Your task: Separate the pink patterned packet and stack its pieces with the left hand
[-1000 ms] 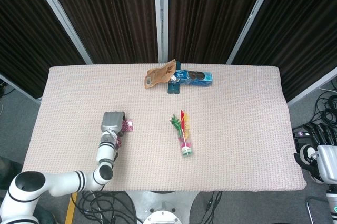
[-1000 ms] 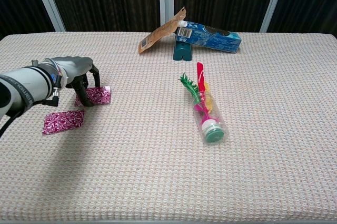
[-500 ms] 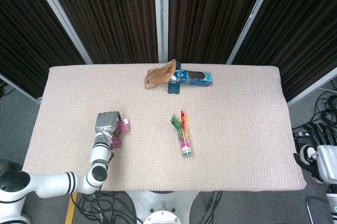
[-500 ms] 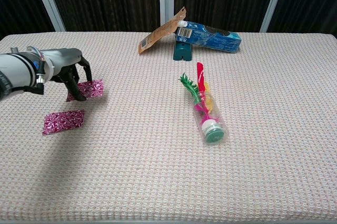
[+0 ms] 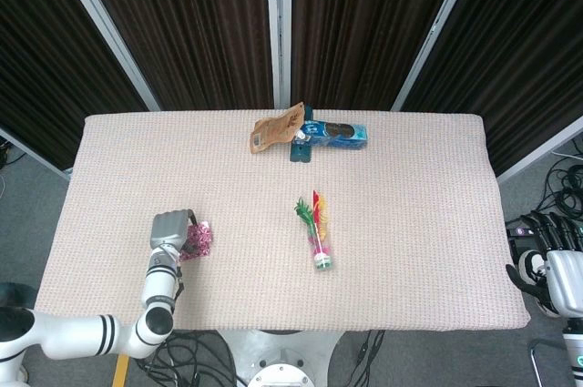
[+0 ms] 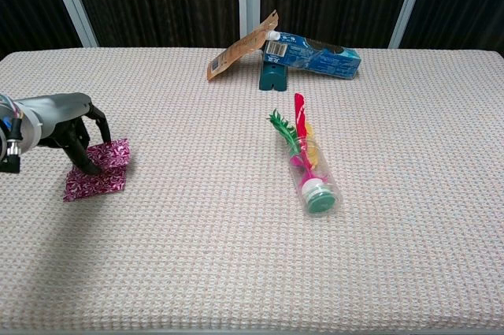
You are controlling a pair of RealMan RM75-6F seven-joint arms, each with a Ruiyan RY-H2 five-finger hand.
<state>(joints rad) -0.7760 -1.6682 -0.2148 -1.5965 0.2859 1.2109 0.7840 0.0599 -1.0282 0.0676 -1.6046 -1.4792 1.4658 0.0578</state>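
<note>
Pink foil is overlapping pink foil near the table's (image 6: 236,272) left edge: the upper piece (image 6: 110,151) is lying partly across the lower piece (image 6: 94,182), askew rather than squared up. The left hand (image 6: 59,118) is arching over the upper piece with its fingers (image 6: 81,158) curled down and their tips touching or pinching its left edge; whether it is truly gripping the foil or only pressing on it, I cannot tell from either view. The right hand (image 5: 549,264) is hanging off the table's right edge, well apart from the pieces, and whether anything is in it is not visible

Judging by the overlap, the stacking is nearly done but not tidy. The main risk from here is the top piece sliding or lifting as the fingers are coming away, since thin foil tends to cling to fingertips and the woven cloth gives the lower piece little hold. A sideways drag would be pulling both pieces out of line, or flipping the top 1 off the stack altogether

The bottle (image 6: 313,180) with feathers is lying toward the table's middle, and the blue box (image 6: 315,51) and brown pouch (image 6: 236,53) are sitting near its far edge, all clear of the work
</note>
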